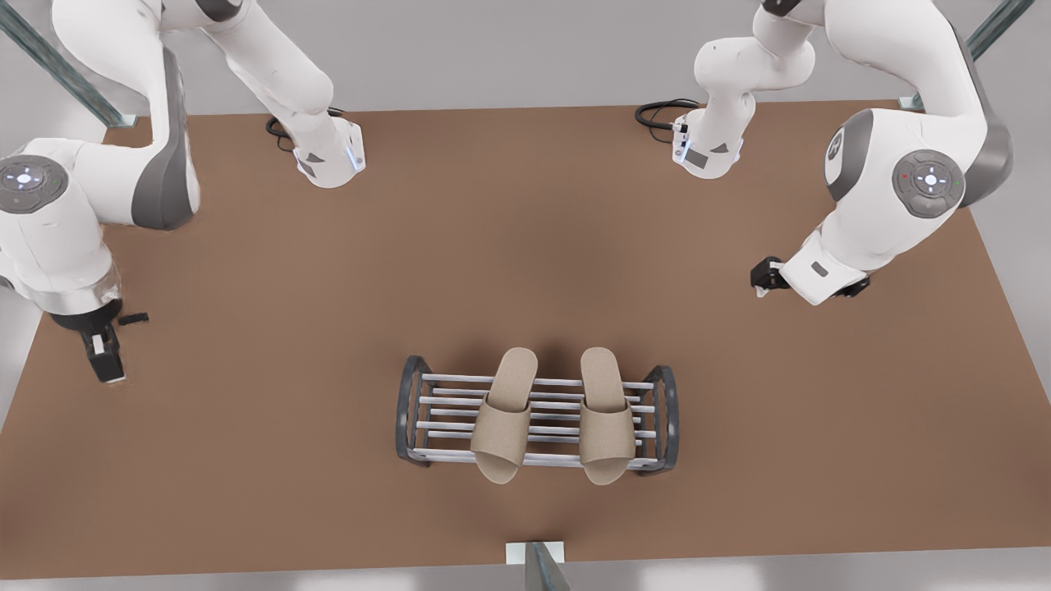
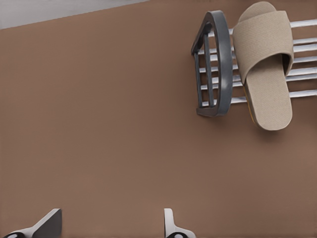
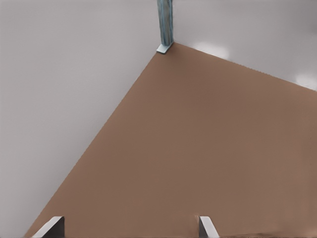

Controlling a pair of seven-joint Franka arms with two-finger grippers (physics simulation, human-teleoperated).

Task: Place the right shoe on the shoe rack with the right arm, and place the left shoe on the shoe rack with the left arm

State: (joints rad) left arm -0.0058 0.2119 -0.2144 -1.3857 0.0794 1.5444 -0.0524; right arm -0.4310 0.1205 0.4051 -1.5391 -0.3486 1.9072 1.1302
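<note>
The shoe rack (image 1: 410,408) stands near the table's front edge, with both beige slippers lying across its bars, toes toward the front edge. The right shoe (image 1: 504,414) is the one toward the front view's left and the left shoe (image 1: 607,414) lies beside it. My right gripper (image 1: 105,361) hangs open and holding nothing by the table edge at the front view's left; its view shows the fingers (image 3: 208,227) over bare table. My left gripper (image 1: 764,283) waits open at the front view's right. Its view shows the rack's dark end (image 2: 218,64) and the left shoe (image 2: 265,64) well beyond its fingers (image 2: 171,225).
The brown table (image 1: 271,460) has both arm bases (image 1: 328,156) at its far edge with black cables beside them. Metal frame posts stand at a far corner (image 1: 115,115), at a table corner (image 3: 165,25) and at the middle of the front edge (image 1: 538,562).
</note>
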